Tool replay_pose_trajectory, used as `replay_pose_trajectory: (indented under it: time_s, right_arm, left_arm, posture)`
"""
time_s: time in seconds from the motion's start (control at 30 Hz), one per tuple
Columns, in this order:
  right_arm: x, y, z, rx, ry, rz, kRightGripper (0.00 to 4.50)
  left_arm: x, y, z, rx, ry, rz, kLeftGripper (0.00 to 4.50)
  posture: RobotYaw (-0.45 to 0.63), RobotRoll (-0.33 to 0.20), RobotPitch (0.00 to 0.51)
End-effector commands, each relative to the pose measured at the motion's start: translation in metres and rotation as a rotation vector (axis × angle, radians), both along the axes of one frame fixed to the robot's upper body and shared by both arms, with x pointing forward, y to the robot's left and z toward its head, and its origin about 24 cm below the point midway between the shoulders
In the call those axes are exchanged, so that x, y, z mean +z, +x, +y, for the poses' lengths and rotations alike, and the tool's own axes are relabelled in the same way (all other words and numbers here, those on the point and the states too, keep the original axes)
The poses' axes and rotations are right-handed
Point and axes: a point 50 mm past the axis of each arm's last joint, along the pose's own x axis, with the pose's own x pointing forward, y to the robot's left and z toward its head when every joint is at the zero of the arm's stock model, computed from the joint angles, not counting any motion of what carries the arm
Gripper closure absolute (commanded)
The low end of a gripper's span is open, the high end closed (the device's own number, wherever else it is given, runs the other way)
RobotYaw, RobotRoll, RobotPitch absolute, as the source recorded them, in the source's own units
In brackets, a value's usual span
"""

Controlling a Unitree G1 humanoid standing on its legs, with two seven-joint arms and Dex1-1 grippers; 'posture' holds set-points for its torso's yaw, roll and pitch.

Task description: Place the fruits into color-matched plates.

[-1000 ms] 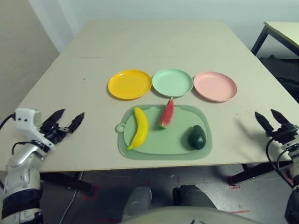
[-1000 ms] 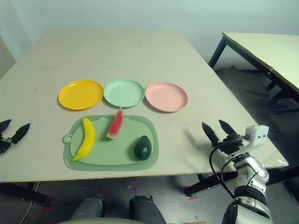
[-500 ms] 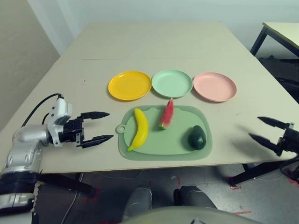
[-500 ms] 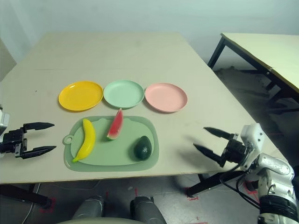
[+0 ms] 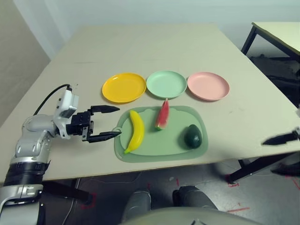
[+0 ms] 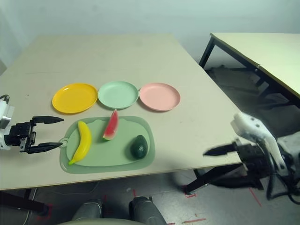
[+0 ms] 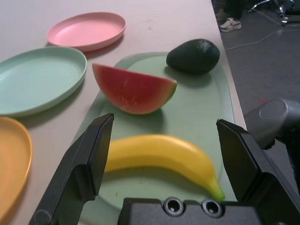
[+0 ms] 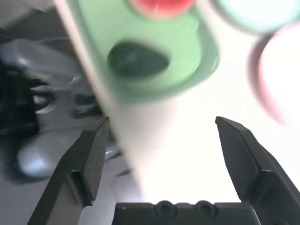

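- Left pincer (image 5: 107, 123), jaws wide apart and empty, has swung inward to just beside the green rounded mat (image 5: 197, 149) on the tabletop (image 5: 154, 47).
- Right pincer (image 6: 225, 165), also spread open, has lifted past the tabletop's near right edge.
- Curved yellow toy banana (image 5: 135, 131), red watermelon wedge (image 5: 162, 115) and dark green avocado (image 5: 192, 136) lie unmoved on the mat.
- No legible markings.

Yellow plate (image 5: 123, 87), mint plate (image 5: 166, 84) and pink plate (image 5: 208, 86) sit in a row, all bare. Banana (image 5: 135, 131), watermelon wedge (image 5: 162, 115) and avocado (image 5: 192, 136) lie on the green mat (image 5: 161, 149) just in front.
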Motion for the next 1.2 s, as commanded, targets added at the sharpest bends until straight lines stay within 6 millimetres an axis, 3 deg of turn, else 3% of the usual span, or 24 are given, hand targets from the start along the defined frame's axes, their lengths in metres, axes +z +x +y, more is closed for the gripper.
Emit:
replay_pose_trajectory:
  time_s: [0.03,0.2,0.43,0.7,1.2]
  right_arm:
    - [-0.002,0.012,0.045,0.160,-0.063,-0.094,0.00]
    - [-0.012,0.015,0.083,0.603,-0.324,-0.180,0.00]
    - [-0.027,0.024,0.095,0.952,-0.568,-0.297,0.00]
    - [-0.029,0.051,0.114,1.007,-0.669,-0.323,0.00]
    - [-0.053,0.041,0.134,1.056,-0.665,-0.205,0.00]
  left_arm:
    - [-0.002,0.002,0.000,-0.001,0.023,0.008,0.03]
    - [-0.004,0.003,0.002,0.002,0.034,0.017,0.03]
    - [-0.008,-0.001,0.004,0.017,0.028,0.024,0.03]
    - [-0.016,-0.003,-0.008,0.013,-0.003,0.025,0.03]
    - [-0.009,0.014,-0.022,-0.099,0.007,0.048,0.03]
  posture:
    - [0.02,0.000,0.021]
    - [0.04,0.000,0.026]
    - [0.06,0.000,0.036]
    - [0.08,0.000,0.042]
    - [0.05,0.000,0.042]
